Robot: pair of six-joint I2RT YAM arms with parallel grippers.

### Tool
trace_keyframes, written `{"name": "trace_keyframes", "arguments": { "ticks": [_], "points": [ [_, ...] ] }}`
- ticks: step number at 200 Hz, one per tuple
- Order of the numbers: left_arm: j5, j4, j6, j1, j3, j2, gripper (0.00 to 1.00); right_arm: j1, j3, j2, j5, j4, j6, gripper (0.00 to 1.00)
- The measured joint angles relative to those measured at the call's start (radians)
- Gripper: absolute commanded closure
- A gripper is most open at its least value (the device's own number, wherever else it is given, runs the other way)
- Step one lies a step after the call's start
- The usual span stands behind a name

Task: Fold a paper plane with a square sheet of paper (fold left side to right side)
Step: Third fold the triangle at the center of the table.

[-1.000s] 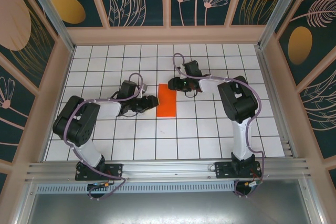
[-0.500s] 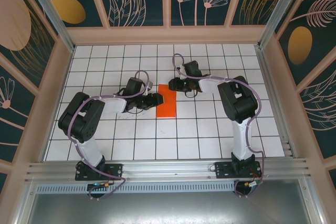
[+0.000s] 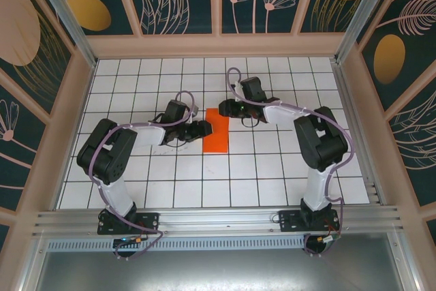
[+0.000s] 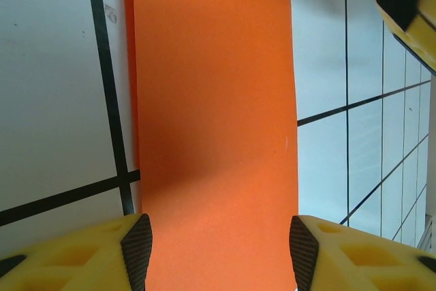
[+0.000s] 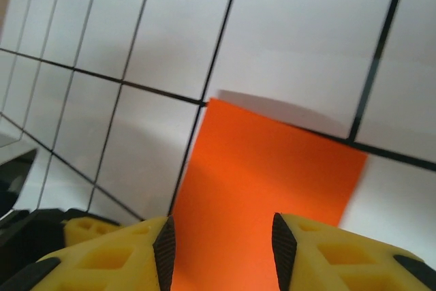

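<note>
The square sheet of paper (image 3: pixel 219 138) lies flat on the white grid table as a narrow orange rectangle, about one tile wide. My left gripper (image 3: pixel 203 129) sits at its left edge. In the left wrist view the left gripper (image 4: pixel 218 253) is open, its pads (image 4: pixel 137 250) spanning the width of the orange paper (image 4: pixel 214 120). My right gripper (image 3: pixel 225 110) is over the paper's far end. The right wrist view shows the right gripper (image 5: pixel 219 247) open above the paper (image 5: pixel 266 189), whose far edge lifts slightly and casts a shadow.
The white grid table (image 3: pixel 272 168) is walled by patterned panels on three sides, with an aluminium rail (image 3: pixel 218 219) at the near edge. A yellow finger of the right gripper (image 4: pixel 409 1) shows at the top right of the left wrist view.
My left gripper slid right up to the paper's left edge and then held. The right arm's elbow swung to the right while its gripper stayed over the paper's far end.
</note>
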Motion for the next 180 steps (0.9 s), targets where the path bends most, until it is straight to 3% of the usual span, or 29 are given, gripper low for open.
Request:
{"name": "trace_keyframes", "arguments": {
  "ticks": [56,132,180],
  "points": [
    [-0.016,-0.011,0.006,0.0,0.0,-0.001,0.39,0.054,-0.055,0.016,-0.005,0.007,0.025,0.57],
    [-0.02,-0.023,0.014,-0.005,0.003,-0.001,0.4,0.049,-0.04,0.082,0.051,-0.027,-0.01,0.73],
    [-0.006,-0.041,0.014,-0.021,0.022,0.01,0.41,0.049,-0.039,0.082,0.058,-0.031,-0.035,0.74]
  ]
}}
